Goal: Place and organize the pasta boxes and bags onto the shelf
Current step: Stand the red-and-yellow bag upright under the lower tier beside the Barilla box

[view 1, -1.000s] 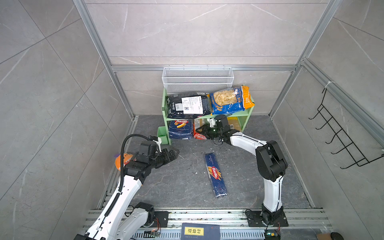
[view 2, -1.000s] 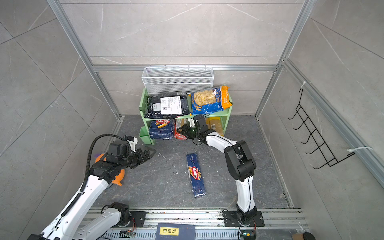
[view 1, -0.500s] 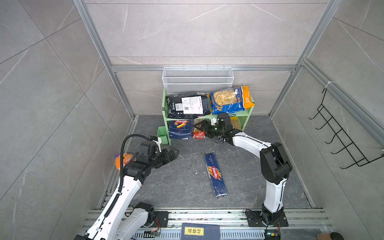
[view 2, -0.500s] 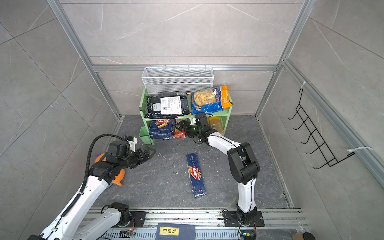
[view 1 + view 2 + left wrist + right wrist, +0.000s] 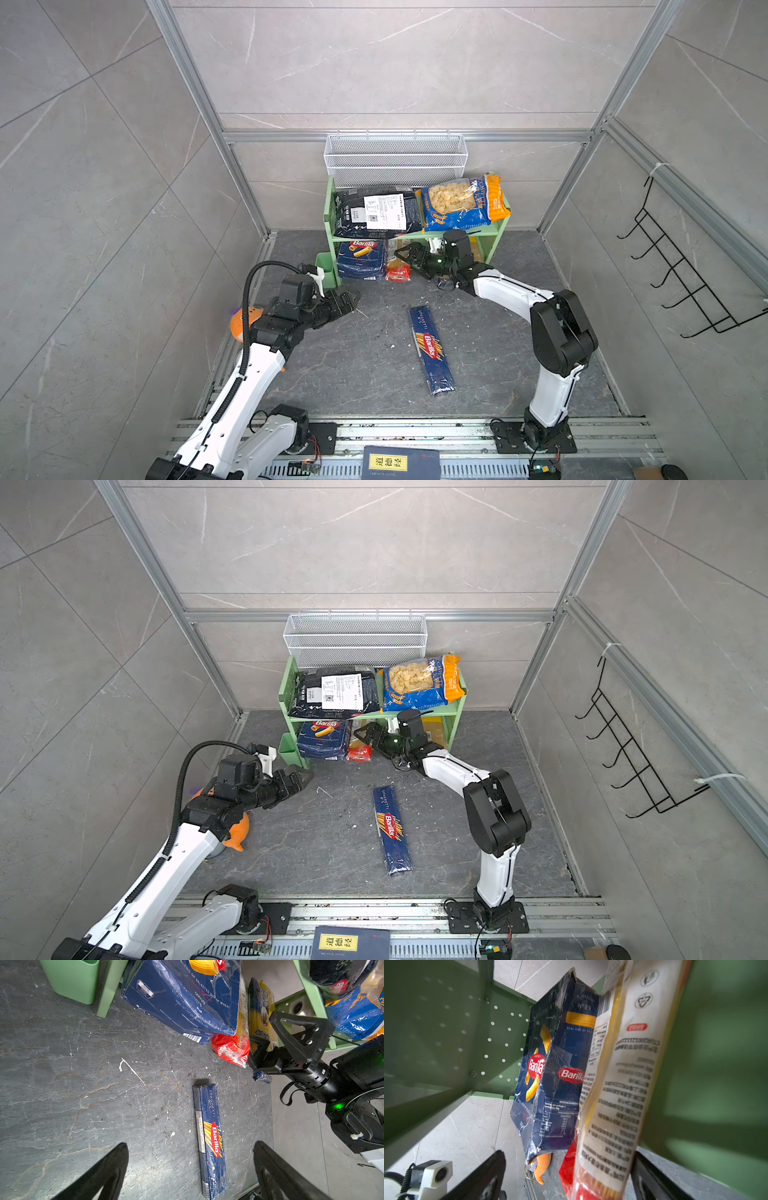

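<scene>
The long navy Barilla spaghetti box (image 5: pixel 431 351) lies flat on the bench (image 5: pixel 374 374), long axis near-to-far, red logo up. The left end effector (image 5: pixel 351 299) hovers open and empty. The right end effector (image 5: pixel 409 261), open, straddles a red-yellow spaghetti pack (image 5: pixel 398 272) in the shelf (image 5: pixel 329 208).

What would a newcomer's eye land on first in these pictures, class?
The light green shelf at the back, a black bag and a blue-orange shell pasta bag filling its top tier. Then the long Barilla box lying alone mid-floor, and the right gripper, open, at a red-yellow spaghetti pack in the lower tier.
</scene>
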Available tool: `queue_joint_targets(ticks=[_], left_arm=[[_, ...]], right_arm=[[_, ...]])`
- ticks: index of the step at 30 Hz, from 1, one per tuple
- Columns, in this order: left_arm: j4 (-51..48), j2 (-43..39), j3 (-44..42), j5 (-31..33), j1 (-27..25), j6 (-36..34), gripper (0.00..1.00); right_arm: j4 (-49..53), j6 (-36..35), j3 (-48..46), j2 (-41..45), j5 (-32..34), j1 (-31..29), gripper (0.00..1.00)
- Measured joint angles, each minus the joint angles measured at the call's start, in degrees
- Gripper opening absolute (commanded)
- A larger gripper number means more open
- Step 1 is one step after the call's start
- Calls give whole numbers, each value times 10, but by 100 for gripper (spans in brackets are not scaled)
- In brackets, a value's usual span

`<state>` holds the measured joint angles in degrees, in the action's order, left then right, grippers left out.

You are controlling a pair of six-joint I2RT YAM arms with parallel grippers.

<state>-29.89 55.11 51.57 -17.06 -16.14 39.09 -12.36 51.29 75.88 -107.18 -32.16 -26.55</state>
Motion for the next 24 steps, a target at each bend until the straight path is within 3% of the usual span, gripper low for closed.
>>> queue_joint_targets(ticks=[8,24], left_arm=[[0,-6,0,0,0,1,96],[-6,-31,0,0,0,1,96]], right_arm=[[-8,10,-34,26,-3,-1,94],[-79,77,-34,1,-56,12,94]])
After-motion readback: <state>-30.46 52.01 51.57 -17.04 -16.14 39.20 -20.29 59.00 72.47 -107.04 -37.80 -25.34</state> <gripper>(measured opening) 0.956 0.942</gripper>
